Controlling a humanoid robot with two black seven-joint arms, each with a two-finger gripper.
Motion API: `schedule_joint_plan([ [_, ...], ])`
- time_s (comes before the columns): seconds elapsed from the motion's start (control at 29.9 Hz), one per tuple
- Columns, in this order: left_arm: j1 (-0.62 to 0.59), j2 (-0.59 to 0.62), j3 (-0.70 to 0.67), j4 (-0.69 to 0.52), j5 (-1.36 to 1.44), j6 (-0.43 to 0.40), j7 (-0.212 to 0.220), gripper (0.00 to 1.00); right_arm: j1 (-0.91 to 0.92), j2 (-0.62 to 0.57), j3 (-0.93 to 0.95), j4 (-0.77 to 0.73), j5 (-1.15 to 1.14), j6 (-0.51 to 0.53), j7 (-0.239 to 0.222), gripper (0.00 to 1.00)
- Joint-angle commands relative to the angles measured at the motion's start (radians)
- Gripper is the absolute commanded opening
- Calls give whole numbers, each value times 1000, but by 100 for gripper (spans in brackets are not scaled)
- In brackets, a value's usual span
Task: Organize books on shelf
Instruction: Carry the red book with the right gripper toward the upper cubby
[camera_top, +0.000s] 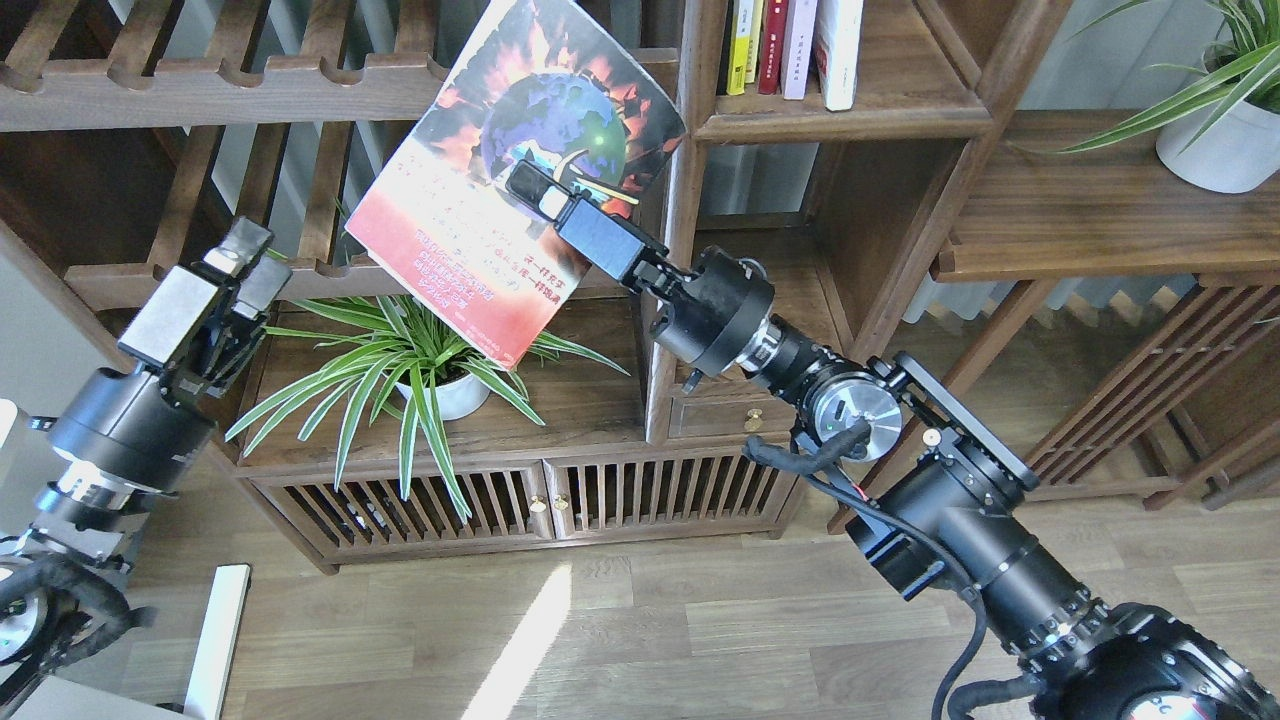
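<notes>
Head view: the dark brown bookcase (690, 150) fills the upper part, with slatted racks (230, 80) on its left side and the flat plank shelf (900, 110) at the upper right, between upright posts. To the right of it stands a lower stand (1080, 210) with a white pot (1220, 150) on it. The right arm (900, 470) comes in from the lower right corner and reaches up and left. The left arm (120, 420) comes in from the lower left.

The orange-red book (480, 200) is in the air in front of the racks, tilted, with its cover toward the camera, just left of the post that borders the shelf. The right gripper (535, 188) has its jaws clenched on this book; one finger lies across the cover. A green plant (400, 370) in a small pot stands on the lower board, under the book.

Five books (790, 45) stand upright at the left end of the shelf: yellow, red, pale, and white spines.

The left gripper (250, 262) points upward and touches nothing; I cannot tell if its jaws are released.
</notes>
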Motion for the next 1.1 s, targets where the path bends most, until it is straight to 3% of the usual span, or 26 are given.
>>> schedule_joint_plan([
  [0.0,3,0,-11,23,-7,0,-3,89,0,0,4,4,0,0,-4,0],
  [0.17,3,-2,-14,80,-10,0,-15,89,-3,0,4,4,-2,0,-10,0],
  [0.43,3,-6,-23,144,-14,0,-18,89,-11,-251,73,10,1,0,-12,0],
  [0.77,5,-11,-23,190,-23,0,-18,90,-72,-321,142,31,8,0,-21,0],
  [0.94,3,-9,-25,203,-36,0,-18,90,-103,-406,152,40,8,0,-73,0],
  [1.07,3,-11,-25,209,-36,0,-18,90,-120,-459,185,40,8,0,-78,0],
])
